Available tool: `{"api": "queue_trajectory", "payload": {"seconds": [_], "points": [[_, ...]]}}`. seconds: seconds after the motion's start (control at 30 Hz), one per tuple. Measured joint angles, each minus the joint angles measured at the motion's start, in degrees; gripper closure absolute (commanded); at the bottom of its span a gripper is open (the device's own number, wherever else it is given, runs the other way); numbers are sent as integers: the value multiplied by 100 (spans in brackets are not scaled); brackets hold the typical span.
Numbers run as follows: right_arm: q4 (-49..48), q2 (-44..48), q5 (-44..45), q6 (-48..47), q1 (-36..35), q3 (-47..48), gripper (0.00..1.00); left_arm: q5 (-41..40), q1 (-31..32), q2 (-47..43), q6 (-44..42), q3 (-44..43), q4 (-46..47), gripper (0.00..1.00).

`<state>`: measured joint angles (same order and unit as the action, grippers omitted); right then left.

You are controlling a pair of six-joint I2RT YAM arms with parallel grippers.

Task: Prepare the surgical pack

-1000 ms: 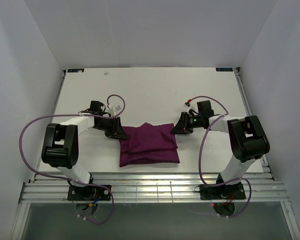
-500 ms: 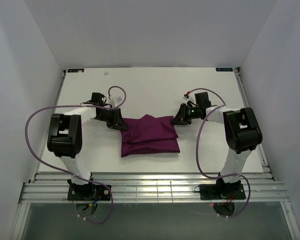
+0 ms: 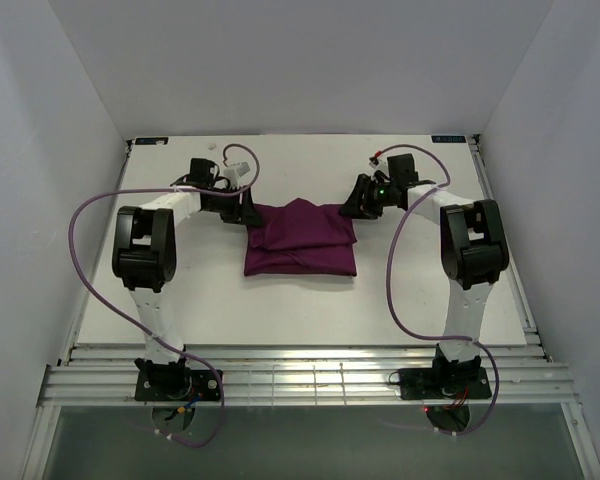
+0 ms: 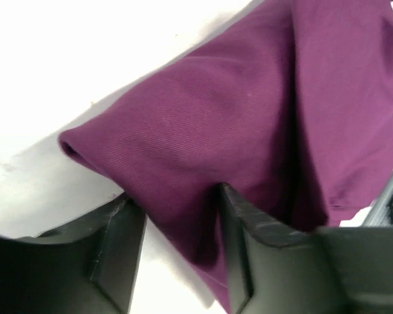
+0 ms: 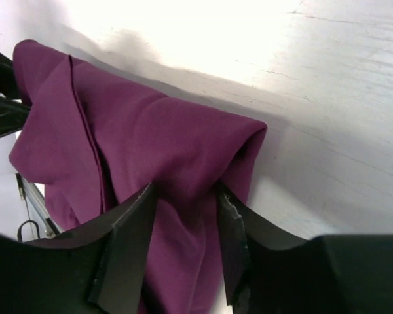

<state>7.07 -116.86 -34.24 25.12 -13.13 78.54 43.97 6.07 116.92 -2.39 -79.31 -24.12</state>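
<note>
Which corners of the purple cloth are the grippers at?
The far corners of the cloth: left gripper far-left, right gripper far-right; near corners lie untouched.

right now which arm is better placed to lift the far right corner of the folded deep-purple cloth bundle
Right. The right gripper straddles that corner of the folded deep-purple cloth bundle; the left gripper straddles the opposite far corner, across the bundle.

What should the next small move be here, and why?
Probably finish opening both grippers and withdraw them from the cloth. The left gripper and right gripper each straddle a far corner of the folded deep-purple cloth bundle, cloth filling each gap, but both are already opening.
</note>
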Motion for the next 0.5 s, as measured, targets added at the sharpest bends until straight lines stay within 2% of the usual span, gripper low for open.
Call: {"api": "queue_trajectory", "payload": {"seconds": [0.3, 0.5], "points": [[450, 535, 697, -144, 179, -74, 42, -710, -264, -264, -505, -131, -223, 24], [813, 820, 1123, -413, 260, 461, 42, -1499, -361, -756, -466, -275, 35, 24]]}}
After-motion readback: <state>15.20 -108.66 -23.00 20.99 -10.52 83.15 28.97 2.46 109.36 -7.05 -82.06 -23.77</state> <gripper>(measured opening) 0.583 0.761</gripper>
